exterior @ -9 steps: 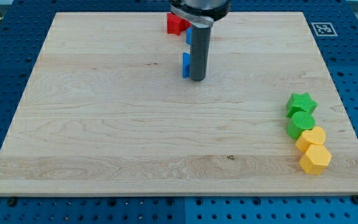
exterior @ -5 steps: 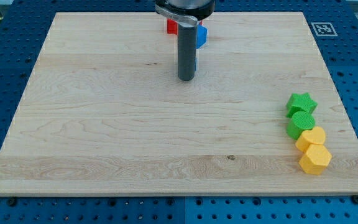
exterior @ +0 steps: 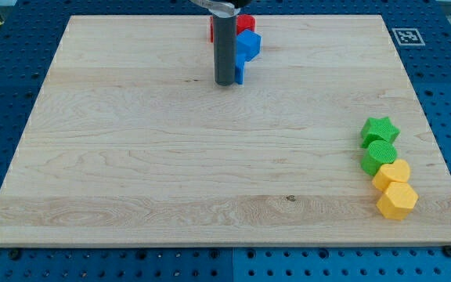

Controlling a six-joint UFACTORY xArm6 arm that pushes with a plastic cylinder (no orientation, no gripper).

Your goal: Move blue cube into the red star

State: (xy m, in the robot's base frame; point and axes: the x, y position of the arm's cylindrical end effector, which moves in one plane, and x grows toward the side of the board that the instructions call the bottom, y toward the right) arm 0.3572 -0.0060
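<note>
My tip [exterior: 225, 81] rests on the wooden board [exterior: 131, 172], touching the left side of a narrow blue block [exterior: 239, 71]; the rod carries no jaws. The blue cube [exterior: 249, 44] sits just above that block, touching a red cylinder [exterior: 243, 23] beyond it

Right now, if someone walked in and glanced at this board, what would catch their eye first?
Probably the dark rod standing at the view's top centre, my tip resting on the wooden board just left of a blue block, with a red block partly hidden behind. Next, the bright column at the view's right edge: a green star, a green block and two yellow blocks packed close together.
</note>
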